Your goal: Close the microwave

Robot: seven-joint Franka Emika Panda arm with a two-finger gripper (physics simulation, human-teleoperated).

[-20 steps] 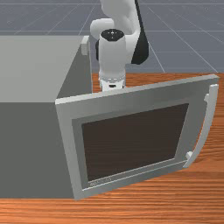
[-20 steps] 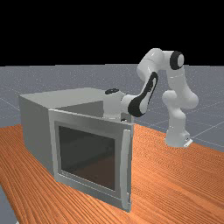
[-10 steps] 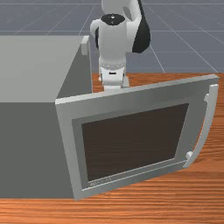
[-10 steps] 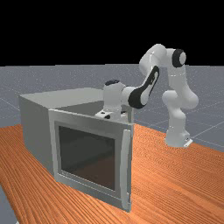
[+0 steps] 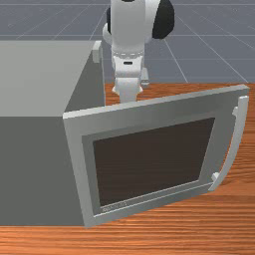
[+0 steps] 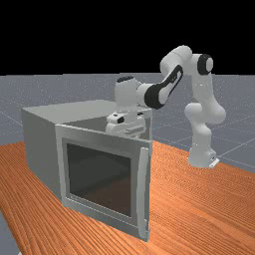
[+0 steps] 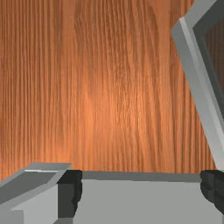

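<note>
Orange-brown wooden table (image 5: 30,241); boxy grey microwave (image 5: 30,169) at the front view's nine o'clock
Our white two-finger gripper (image 7: 142,190), spread wide, is behind its open, dark-windowed door (image 5: 154,162); we're likely positioning, next reaching round to push from outside

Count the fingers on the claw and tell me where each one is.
2. In the wrist view, one finger of the open claw is nearer the microwave door; the other finger stands apart, farther from that door. None seems hidden.
</note>
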